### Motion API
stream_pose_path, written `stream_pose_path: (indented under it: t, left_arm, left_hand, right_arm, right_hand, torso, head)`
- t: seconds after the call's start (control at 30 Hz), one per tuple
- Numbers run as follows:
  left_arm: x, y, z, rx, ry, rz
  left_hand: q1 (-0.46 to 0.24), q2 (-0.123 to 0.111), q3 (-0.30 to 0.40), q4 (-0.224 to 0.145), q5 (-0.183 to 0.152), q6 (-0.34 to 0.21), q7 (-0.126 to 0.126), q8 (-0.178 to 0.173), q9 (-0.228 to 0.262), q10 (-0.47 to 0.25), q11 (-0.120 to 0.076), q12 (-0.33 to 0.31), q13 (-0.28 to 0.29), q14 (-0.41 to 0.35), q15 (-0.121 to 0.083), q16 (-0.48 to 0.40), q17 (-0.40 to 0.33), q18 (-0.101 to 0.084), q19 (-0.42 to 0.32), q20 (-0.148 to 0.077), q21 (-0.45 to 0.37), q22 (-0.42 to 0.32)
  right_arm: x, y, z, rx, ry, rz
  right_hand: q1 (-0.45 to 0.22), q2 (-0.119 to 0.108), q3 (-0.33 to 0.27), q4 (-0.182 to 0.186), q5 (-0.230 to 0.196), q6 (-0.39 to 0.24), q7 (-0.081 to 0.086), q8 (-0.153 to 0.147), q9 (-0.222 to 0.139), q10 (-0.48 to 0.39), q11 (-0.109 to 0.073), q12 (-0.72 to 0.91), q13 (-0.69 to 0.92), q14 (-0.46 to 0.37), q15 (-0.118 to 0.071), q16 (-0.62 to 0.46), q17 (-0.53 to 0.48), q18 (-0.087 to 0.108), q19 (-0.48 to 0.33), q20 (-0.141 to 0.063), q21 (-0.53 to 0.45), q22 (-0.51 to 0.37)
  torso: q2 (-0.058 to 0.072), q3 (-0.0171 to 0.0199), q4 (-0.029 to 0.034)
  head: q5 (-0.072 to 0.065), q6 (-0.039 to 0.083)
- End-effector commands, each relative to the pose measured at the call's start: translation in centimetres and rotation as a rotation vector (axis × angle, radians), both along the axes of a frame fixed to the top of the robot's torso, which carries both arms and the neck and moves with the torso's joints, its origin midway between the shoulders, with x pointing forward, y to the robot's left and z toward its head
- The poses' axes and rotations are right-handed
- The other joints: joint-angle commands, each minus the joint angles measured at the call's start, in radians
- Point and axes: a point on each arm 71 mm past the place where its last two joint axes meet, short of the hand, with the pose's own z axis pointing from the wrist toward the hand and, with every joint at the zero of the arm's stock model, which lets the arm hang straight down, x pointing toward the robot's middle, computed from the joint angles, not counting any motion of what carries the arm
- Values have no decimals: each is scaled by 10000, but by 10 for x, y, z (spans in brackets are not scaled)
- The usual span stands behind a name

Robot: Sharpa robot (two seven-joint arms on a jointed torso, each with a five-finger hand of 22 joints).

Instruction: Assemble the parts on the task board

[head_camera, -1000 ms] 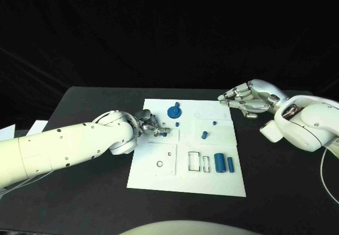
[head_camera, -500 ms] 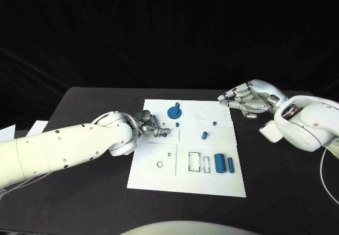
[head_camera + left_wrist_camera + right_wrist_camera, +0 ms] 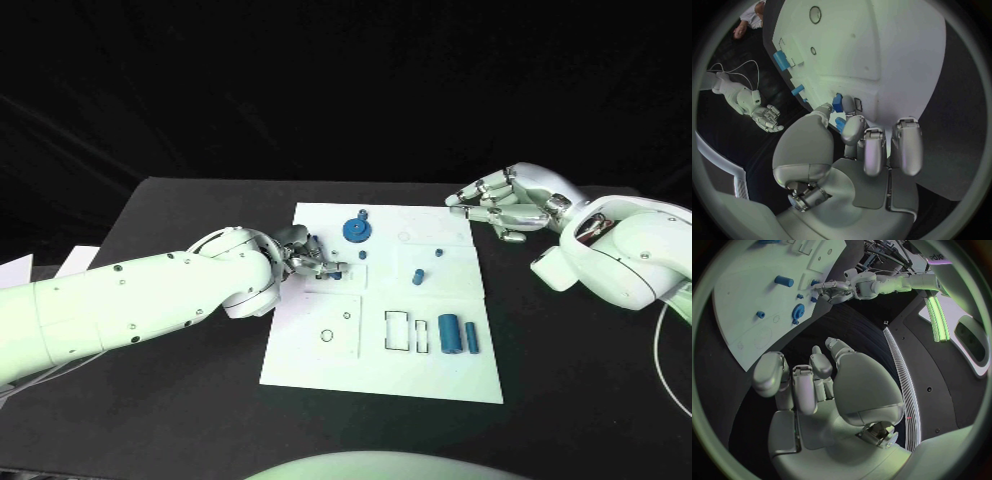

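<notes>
My left hand (image 3: pixel 306 255) sits at the left edge of the task board (image 3: pixel 325 360), left of centre in the head view, with its fingertips (image 3: pixel 853 123) closed on a small blue part (image 3: pixel 837 102) just above the board's surface. In my left wrist view that part lies between thumb and fingers, touching them, with a second blue piece (image 3: pixel 841 122) just beside it under the fingers.

My right hand (image 3: pixel 505 205) hangs at the upper right of the head view, just off the board's upper right corner, fingers loosely curled and apart, holding nothing.

On the board, a blue gear (image 3: pixel 353 231) lies near the top centre, a small blue peg (image 3: pixel 417 275) in the middle, and two blue cylinders (image 3: pixel 457 332) side by side at lower right, all well apart from my right hand.
</notes>
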Motion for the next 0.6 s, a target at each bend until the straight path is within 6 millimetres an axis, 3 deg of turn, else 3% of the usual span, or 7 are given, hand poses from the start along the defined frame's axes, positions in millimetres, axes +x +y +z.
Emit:
stream_pose_path:
  t: [0.03,0.6]
  left_arm:
    - [-1,-2,0,20,-16,-47]
    - [-1,-7,7,-249,-291,-116]
  left_hand:
    - [21,138,-61,1,47,-19,48,-10,-8,52,-6,60,7,1054,-51,24,2628,-162,592,-51,32,1602]
    - [45,173,-60,-6,51,-19,44,-4,-13,59,-8,76,25,1054,-54,24,2628,-166,598,-53,45,1615]
  right_arm:
    - [0,1,0,-24,-67,114]
    - [1,2,0,-31,-61,127]
  right_hand:
    - [2,-75,64,-19,50,-12,-18,61,-10,23,-11,32,-8,702,-84,-35,979,73,-32,-61,-26,3]
    - [17,-84,75,-28,58,-15,-18,61,-11,19,-11,30,-13,703,-85,-32,985,74,-35,-61,-30,-4]
  torso:
    - [0,-6,2]
    - [-2,-2,7]
  head:
    - [-2,-12]
    - [-18,-21]
